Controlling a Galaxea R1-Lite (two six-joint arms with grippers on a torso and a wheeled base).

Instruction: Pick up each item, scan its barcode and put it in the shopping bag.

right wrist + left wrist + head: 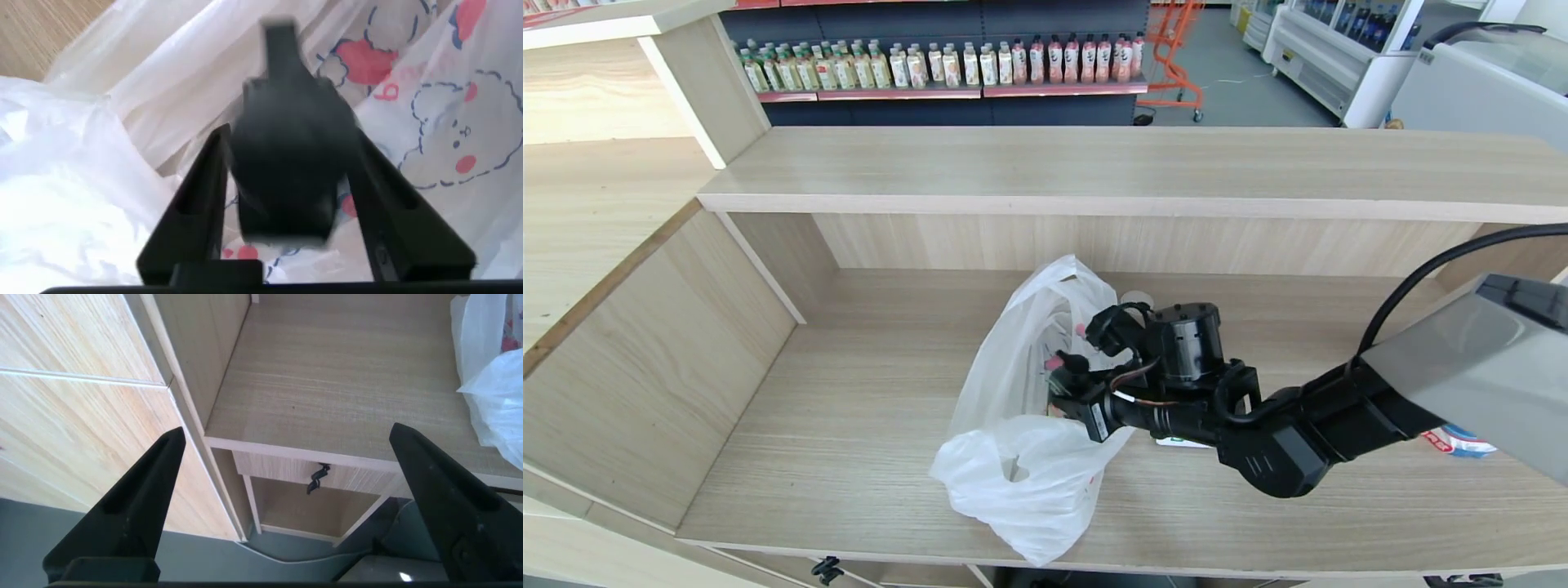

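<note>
Drop-in step, prob.: right claw (290,143) was letting go of dark item (286,180) inside shopping bag (1021,474); left claw (288,431) was apart. Nxt: finish letting go.

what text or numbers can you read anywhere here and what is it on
No text is legible.
Bottles on the far shelf: labels too small.
Cartoon print on the shopping bag: red lettering blurred.
Red-and-blue packet on the counter: print mostly hidden.
Dark object in the right gripper: no print.
</note>
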